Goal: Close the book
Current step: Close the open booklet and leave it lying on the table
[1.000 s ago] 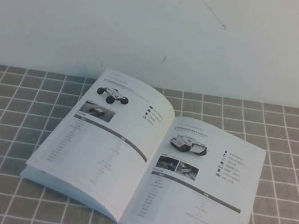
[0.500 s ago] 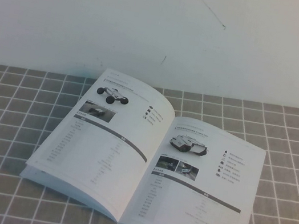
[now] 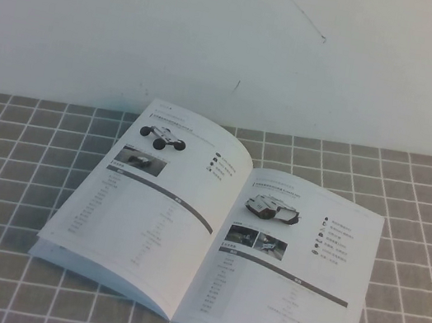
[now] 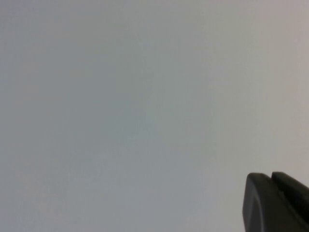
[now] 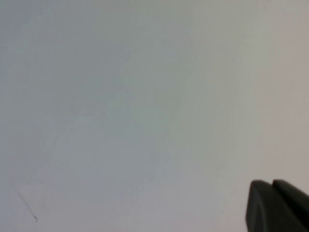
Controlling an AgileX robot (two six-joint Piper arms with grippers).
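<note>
Book (image 3: 214,241) lies open and face up on a grey cloth with a white grid (image 3: 422,248), at the middle of the table in the high view and toward its near edge. Its centre fold (image 3: 229,206) runs from the far side toward the near side, slanting a little to the robot's left as it comes nearer. The open spread's long axis therefore lies across the table, left to right, with the right end somewhat nearer. The left page (image 3: 137,206) arches up over a thick stack of leaves, and the right page (image 3: 297,293) lies flatter. Its near right corner is cut off by the lower edge of the view. A photo of a wheeled vehicle (image 3: 162,137) heads the left page, and another vehicle photo (image 3: 272,208) heads the right. Both have lines of text below that are too small to read.

Behind the table stands a white wall (image 3: 180,30) bearing a thin dark scratch (image 3: 305,14).

Neither arm shows in the high view. Only a dark piece of the left gripper (image 4: 277,203) shows, at a corner of its wrist view against blank wall. The right gripper (image 5: 277,205) shows likewise in its own view. For each, I cannot tell whether it is spread or pressed together.
</note>
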